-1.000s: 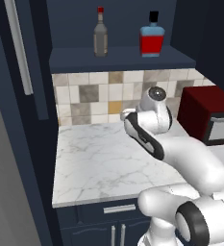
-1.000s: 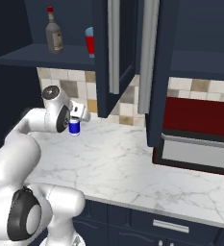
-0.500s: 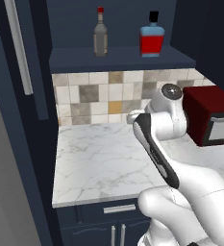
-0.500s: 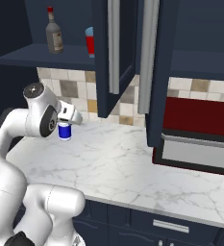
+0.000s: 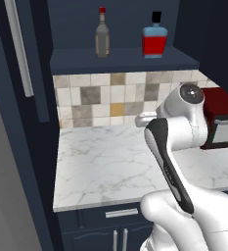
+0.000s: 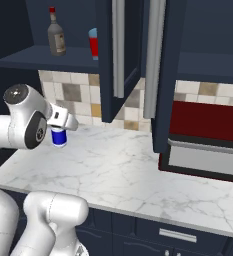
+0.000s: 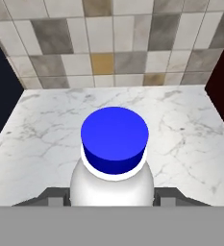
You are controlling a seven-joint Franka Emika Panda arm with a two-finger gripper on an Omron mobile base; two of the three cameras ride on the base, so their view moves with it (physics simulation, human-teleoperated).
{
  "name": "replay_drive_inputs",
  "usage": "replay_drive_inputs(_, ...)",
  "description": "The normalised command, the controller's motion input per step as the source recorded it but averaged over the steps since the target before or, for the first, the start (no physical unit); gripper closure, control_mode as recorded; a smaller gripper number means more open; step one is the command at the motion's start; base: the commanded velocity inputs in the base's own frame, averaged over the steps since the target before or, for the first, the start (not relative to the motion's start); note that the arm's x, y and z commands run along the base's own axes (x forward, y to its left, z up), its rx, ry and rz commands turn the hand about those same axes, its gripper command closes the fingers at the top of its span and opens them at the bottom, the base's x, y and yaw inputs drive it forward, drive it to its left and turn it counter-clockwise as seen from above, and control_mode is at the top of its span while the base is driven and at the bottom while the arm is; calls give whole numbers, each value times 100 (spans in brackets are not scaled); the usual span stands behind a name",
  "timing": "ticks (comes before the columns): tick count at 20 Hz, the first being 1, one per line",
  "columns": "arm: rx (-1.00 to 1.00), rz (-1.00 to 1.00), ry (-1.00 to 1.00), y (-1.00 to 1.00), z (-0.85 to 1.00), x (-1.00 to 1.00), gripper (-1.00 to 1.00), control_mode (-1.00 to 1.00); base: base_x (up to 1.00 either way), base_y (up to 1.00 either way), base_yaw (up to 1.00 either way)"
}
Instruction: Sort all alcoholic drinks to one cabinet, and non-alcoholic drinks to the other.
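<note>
- Two dark finger tips of the gripper (image 7: pixel 111 196) sit against either side of the white bottle (image 7: pixel 112 180), so the jaws are closed on it just below its blue cap (image 7: pixel 114 139).
- In the right base view the white bottle's blue label (image 6: pixel 59 137) shows under the white hand (image 6: pixel 63 120), lifted above the marble counter (image 6: pixel 138 175); whether it touches the counter cannot be told.
- The arm (image 5: pixel 176 147) rises bent from below, its forearm running up to a round joint, and the hand reaches toward the tiled backsplash (image 5: pixel 101 98).
- Below the shelf and behind the counter, the backsplash is a mix of cream, grey and tan tiles.
- Above the backsplash, an open dark navy cabinet shelf (image 5: pixel 120 61) carries the grey-brown bottle (image 5: pixel 102 37) with a red cap and, beside it to the right in the left base view, the square red bottle (image 5: pixel 155 39) with a black cap; the two stand upright and apart.
- Right of that shelf in the right base view, navy cabinet doors (image 6: pixel 113 60) with long silver bar handles (image 6: pixel 118 47) stand ajar.
- A dark red microwave (image 6: pixel 205 140) sits on the counter's right side, below the doors.
</note>
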Motion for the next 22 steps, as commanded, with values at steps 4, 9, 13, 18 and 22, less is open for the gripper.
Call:
replay_drive_inputs(4, 0, 0, 0, 0, 66, -31, 100, -100, 0, 0, 0)
replay_drive_inputs(9, 0, 0, 0, 0, 32, -38, 100, -100, 0, 0, 0)
replay_drive_inputs(13, 0, 0, 0, 0, 2, -21, 100, -100, 0, 0, 0)
replay_drive_inputs(18, 0, 0, 0, 0, 0, -3, 100, 100, -30, 0, 0)
replay_drive_inputs(22, 0, 0, 0, 0, 0, 0, 100, 100, -99, 0, 0)
